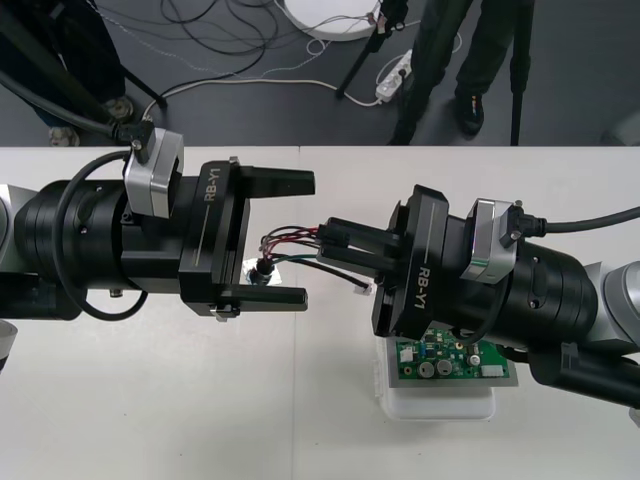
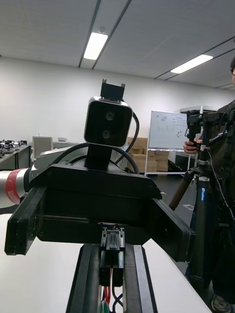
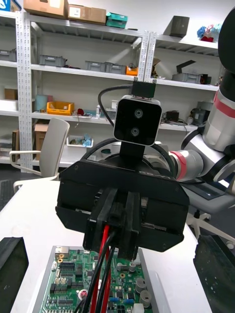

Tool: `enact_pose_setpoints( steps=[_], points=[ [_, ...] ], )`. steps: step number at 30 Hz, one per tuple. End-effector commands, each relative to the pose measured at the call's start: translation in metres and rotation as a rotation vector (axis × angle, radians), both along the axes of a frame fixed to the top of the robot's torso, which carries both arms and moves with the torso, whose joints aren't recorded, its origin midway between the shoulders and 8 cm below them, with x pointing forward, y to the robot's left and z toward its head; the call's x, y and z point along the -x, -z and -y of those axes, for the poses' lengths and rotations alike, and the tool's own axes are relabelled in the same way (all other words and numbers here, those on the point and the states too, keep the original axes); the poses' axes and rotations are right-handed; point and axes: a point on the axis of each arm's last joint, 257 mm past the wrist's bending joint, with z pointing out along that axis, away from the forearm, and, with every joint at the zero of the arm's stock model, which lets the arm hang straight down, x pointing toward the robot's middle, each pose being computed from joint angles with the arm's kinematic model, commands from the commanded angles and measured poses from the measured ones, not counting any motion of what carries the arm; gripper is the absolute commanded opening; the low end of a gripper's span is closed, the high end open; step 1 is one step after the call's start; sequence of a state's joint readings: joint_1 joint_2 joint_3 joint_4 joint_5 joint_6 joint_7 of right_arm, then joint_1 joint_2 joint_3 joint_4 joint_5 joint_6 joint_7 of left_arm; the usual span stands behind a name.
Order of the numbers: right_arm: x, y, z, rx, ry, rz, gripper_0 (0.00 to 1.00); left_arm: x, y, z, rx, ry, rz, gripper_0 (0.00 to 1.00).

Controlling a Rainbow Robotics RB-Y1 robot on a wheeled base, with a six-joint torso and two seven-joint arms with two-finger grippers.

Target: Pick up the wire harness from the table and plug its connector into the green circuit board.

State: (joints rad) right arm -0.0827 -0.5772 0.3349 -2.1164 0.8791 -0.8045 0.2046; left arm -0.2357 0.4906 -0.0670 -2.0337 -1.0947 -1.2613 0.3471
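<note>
We see the harness [image 1: 290, 238] held off the counter [image 1: 150, 400], near the middle of the scene, in the right pincer [image 1: 322, 245], which is clamped on it. In the right wrist view its two fingers [image 2: 85, 279] stand close together with the black plug [image 2: 111, 247] gripped between them and thin red and green wires running back toward the wrist. From the fingertips the red, black and green wires [image 1: 285, 237] run left and curl down to the round metal socket [image 1: 262, 270]. The socket hangs low between the fingers of the left pincer [image 1: 308, 239], close to the near finger; we cannot tell whether it touches the counter. The left pincer faces the right one from the left with its fingers wide apart, one far and one near, and touches nothing; in its own wrist view its fingers [image 3: 12, 264] sit out at the corners. That view also shows the right pincer [image 3: 117, 244] head-on, red and black wires trailing down from its closed fingers over the board [image 3: 68, 279]. The board [image 1: 450, 358] lies to the near right on its white base [image 1: 440, 405], partly under the right arm's wrist. The plug is well apart from it and not in it.
</note>
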Motion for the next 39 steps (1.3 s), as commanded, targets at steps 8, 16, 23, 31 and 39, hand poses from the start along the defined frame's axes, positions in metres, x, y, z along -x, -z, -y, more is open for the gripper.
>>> enact_pose_setpoints(
  steps=[8,16,23,31,39],
  points=[
    [0.0160,-0.0207,-0.0123,-0.027,-0.032,0.074,0.00,0.0227,-0.0160,0.0114,0.021,0.082,0.123,1.00],
    [0.0160,-0.0207,-0.0123,-0.027,-0.032,0.074,0.00,0.0219,-0.0170,0.0115,0.022,0.080,0.133,0.00],
    [0.0160,-0.0203,-0.0121,-0.027,-0.032,0.073,0.00,0.0219,-0.0184,0.0117,0.027,0.079,0.133,0.00],
    [0.0158,-0.0218,-0.0117,-0.031,-0.032,0.073,0.00,0.0209,-0.0181,0.0117,0.027,0.076,0.132,0.00],
    [0.0160,-0.0213,-0.0107,-0.031,-0.036,0.062,0.00,0.0193,-0.0194,0.0102,0.029,0.070,0.135,0.00]
  ],
)
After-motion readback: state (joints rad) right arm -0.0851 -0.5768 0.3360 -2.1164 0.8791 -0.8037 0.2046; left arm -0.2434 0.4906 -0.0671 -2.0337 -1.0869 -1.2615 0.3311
